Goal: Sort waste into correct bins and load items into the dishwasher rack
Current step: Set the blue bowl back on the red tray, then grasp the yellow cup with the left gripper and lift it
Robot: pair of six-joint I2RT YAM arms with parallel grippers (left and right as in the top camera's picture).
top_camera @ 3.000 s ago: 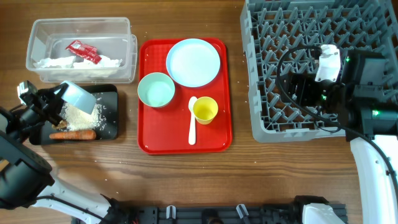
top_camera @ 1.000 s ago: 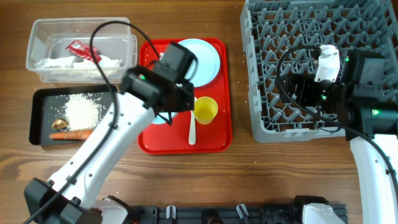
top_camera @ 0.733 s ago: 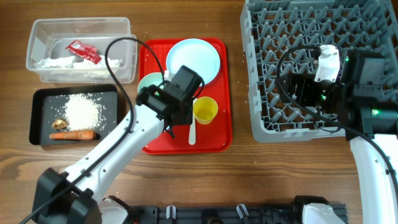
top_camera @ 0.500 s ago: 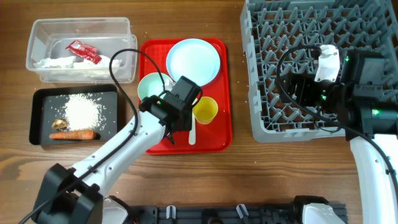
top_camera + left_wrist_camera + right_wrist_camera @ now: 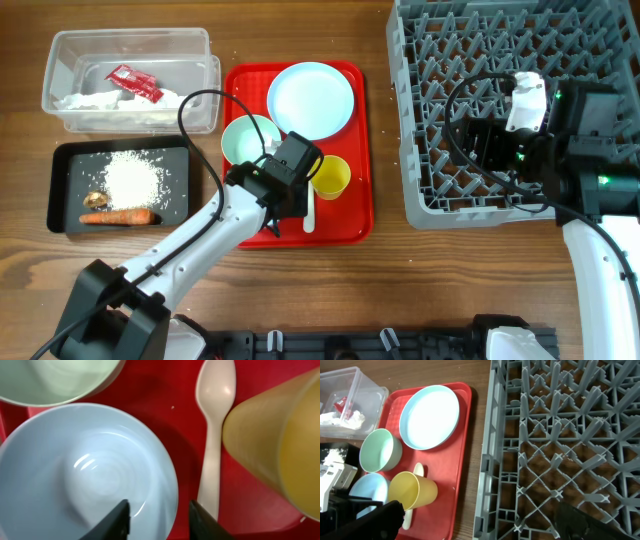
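My left gripper [image 5: 159,521] is open low over the red tray, its fingers on either side of the right rim of a pale blue-mint bowl [image 5: 85,475]. In the overhead view the gripper [image 5: 273,203] hides that bowl. The other mint bowl [image 5: 250,142], the pale blue plate [image 5: 310,99], the yellow cup [image 5: 330,177] and the white spoon [image 5: 309,208] also sit on the red tray. My right gripper [image 5: 480,520] is wide open and empty above the left edge of the grey dishwasher rack [image 5: 500,60].
The clear tub [image 5: 70,50] holds white napkins [image 5: 95,99] and a red wrapper [image 5: 133,82]. The black tray [image 5: 185,200] holds rice [image 5: 132,178], an orange sausage-like piece [image 5: 118,216] and a brown lump [image 5: 95,200]. The red tray [image 5: 345,215] lies between the bins and the rack.
My left arm has swung from the black tray to the red tray, then eased toward the front beside the cup. The bowl now rests on the red tray. The right arm has not moved.
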